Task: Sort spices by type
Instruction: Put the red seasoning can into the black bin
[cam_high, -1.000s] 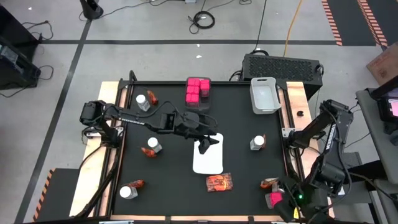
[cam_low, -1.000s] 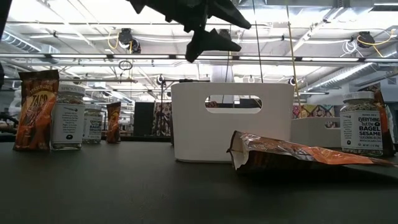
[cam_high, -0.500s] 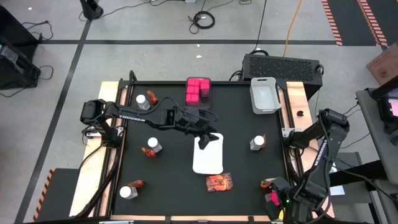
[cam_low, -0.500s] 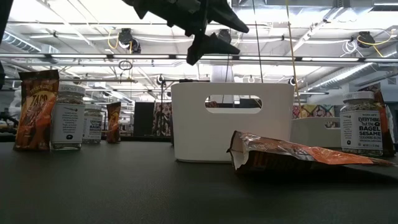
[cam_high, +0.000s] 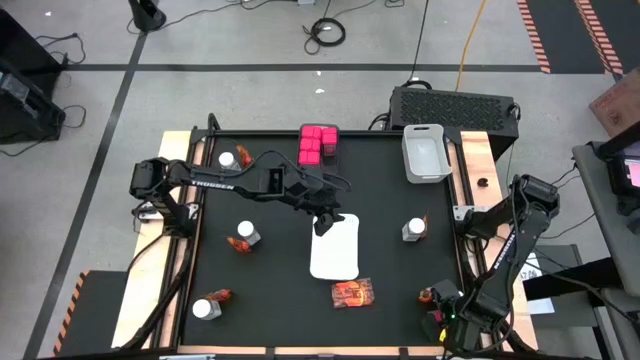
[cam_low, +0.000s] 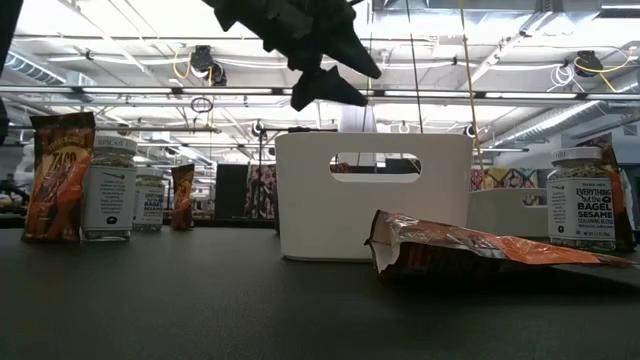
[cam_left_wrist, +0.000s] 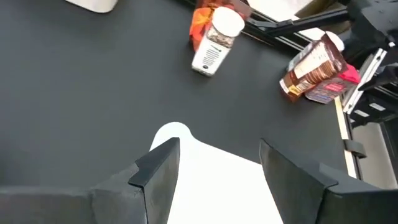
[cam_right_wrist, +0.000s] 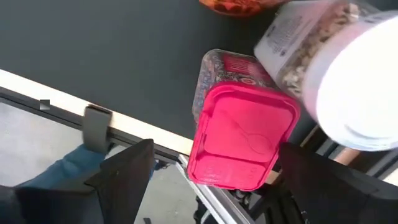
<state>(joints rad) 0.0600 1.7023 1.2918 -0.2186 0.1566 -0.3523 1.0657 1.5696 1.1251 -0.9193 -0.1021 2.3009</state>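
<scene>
The right claw (cam_right_wrist: 211, 180) hangs spread and empty over the near right corner of the black surface (cam_high: 270, 290), its fingers flanking a bright pink cube box (cam_right_wrist: 239, 137) with a moulded plastic lid; this looks light, stiff and a little slick, best pinched across two flat opposite sides. Touching it stands a small clear glass jar with a white cap (cam_right_wrist: 329, 81), likely heavier and breakable. The left claw (cam_left_wrist: 214, 162) hovers spread above the deep white bin (cam_high: 335, 250).
</scene>
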